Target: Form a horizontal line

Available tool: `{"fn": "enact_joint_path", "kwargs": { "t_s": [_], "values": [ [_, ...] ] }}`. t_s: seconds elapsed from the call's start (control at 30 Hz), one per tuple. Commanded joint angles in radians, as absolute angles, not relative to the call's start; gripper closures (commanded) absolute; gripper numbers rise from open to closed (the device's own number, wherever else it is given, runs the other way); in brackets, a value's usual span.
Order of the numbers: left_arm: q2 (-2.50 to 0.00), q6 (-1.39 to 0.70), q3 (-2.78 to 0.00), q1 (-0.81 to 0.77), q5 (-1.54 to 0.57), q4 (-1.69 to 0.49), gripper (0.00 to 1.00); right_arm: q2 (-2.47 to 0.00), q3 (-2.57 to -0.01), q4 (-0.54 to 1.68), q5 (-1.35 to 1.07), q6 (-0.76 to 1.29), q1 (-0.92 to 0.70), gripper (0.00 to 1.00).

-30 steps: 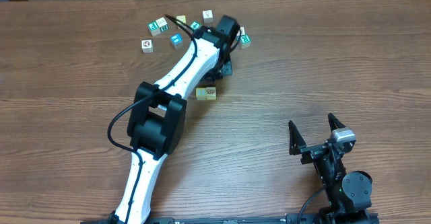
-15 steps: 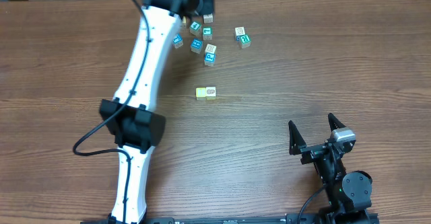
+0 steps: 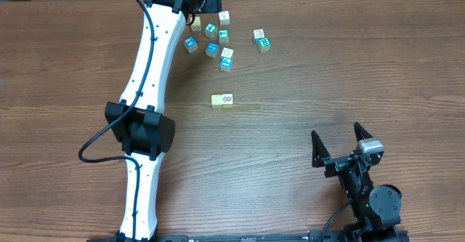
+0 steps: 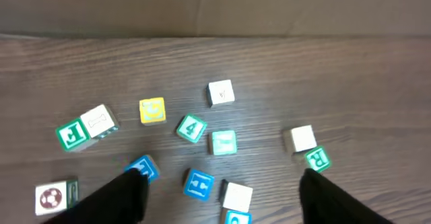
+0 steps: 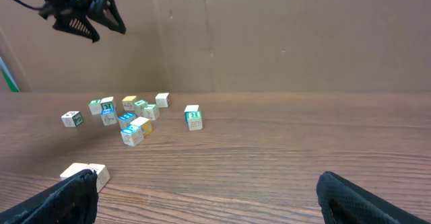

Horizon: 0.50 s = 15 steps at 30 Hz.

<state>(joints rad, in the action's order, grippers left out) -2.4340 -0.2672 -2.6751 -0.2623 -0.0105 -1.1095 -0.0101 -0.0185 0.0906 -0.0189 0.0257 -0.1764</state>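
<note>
The horizontal line is a short row of two touching cubes mid-table, a yellow-green cube (image 3: pixel 216 100) with a cream-white cube (image 3: pixel 228 99) on its right; the pair (image 5: pixel 87 172) also shows in the right wrist view. My left gripper (image 4: pixel 222 178) hangs open and empty, high over the far cluster of loose cubes. Under it lie a blue cube (image 4: pixel 199 183), a white cube (image 4: pixel 237 196) and a green "4" cube (image 4: pixel 191 128). My right gripper (image 3: pixel 340 144) stands open and empty near the front right, far from all cubes.
Several loose cubes are scattered at the far side (image 3: pixel 226 59), with two more apart to the right (image 3: pixel 261 40). A cardboard wall (image 5: pixel 269 35) backs the table's far edge. The left arm (image 3: pixel 145 75) stretches along the left side and hides some cubes from overhead.
My left arm swung away from beside the two-cube row to the far left, above the cluster, and its jaws opened. The row and the right arm have not moved.
</note>
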Motion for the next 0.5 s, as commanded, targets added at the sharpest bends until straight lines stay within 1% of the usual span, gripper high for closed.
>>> {"fn": "enact_joint_path", "kwargs": {
  "t_s": [0.0, 0.07, 0.23, 0.33, 0.4, 0.47],
  "values": [
    [-2.474, -0.172, -2.683, -0.287, 0.008, -1.107, 0.31, -0.003, -0.008, 0.084, -0.017, 0.022, -0.171, 0.00],
    [-2.490, -0.204, -2.682, -0.299, 0.011, -1.103, 0.33, -0.003, -0.008, 0.084, -0.017, 0.022, -0.171, 0.00],
    [-2.554, -0.240, -2.680, -0.333, 0.013, -1.072, 0.34, -0.003, -0.008, 0.084, -0.017, 0.022, -0.171, 0.00],
    [-2.602, -0.258, -2.680, -0.349, 0.049, -1.064, 0.33, -0.003, -0.008, 0.084, -0.017, 0.022, -0.171, 0.00],
    [-2.627, -0.274, -2.680, -0.354, 0.071, -1.061, 0.35, -0.003, -0.008, 0.084, -0.017, 0.022, -0.171, 0.00],
    [-2.651, -0.278, -2.680, -0.355, 0.070, -1.055, 0.39, -0.003, -0.008, 0.084, -0.017, 0.022, -0.171, 0.00]
  ]
}}
